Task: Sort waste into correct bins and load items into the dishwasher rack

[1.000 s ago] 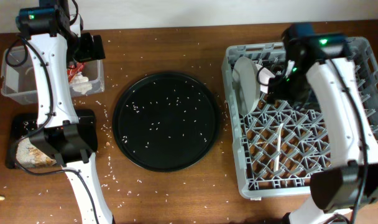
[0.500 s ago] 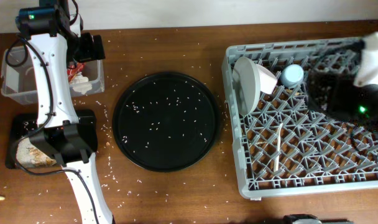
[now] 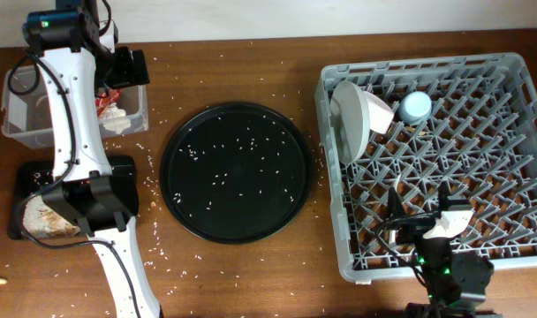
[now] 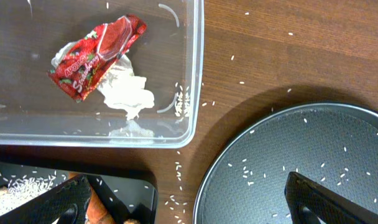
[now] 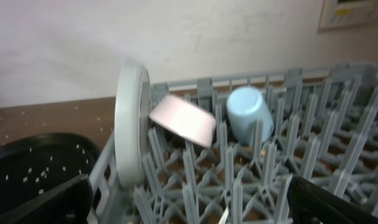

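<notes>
Both of my grippers stood wide with nothing between the fingers. My left gripper point(image 4: 188, 186) hung above the desk point(image 3: 251, 265) between the clear tub point(image 4: 195, 74) and the round black tray point(image 3: 236, 172), which carried scattered rice grains point(image 4: 304, 121). Inside the tub lay the red snack wrapper point(image 4: 96, 56), on top of the crumpled white napkin point(image 4: 127, 93). Below the tub sat the flat black tray point(image 3: 30, 181), holding brownish food scraps point(image 3: 48, 219), and an orange sausage piece point(image 4: 104, 208) showed just beside my finger. My right gripper point(image 5: 186, 186) sat low at the near side of the dishwasher rack point(image 3: 516, 256). At the rack's far left corner the plate point(image 5: 130, 124) stood on edge, the cream bowl point(image 5: 183, 121) leaned against it, and the light-blue cup point(image 5: 248, 115) rested mouth-down just beside the bowl.
</notes>
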